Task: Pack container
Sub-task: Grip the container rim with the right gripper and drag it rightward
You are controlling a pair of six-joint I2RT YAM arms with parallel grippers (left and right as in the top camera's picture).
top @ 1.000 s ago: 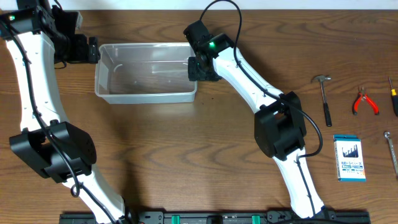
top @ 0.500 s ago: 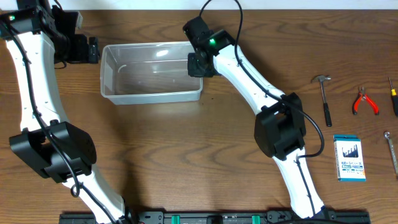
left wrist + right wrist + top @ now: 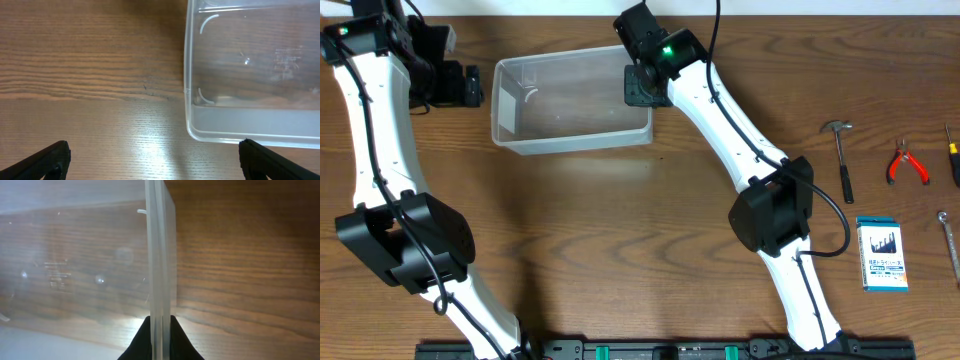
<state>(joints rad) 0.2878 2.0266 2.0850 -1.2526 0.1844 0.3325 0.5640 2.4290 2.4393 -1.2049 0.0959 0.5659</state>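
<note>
Container (image 3: 575,139) shifted right, rearward; right end effector (image 3: 640,92) clamps rim.

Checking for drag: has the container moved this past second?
Yes. The container slid toward the hammer and the far edge of the table, held by the right end effector.

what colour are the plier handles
The pliers have red handles, clearest in the overhead view.

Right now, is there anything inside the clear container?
Nothing lies inside the container: through its clear floor only the wooden table shows. The right gripper, clamped on the right wall, covers a small part of that end from above.
</note>
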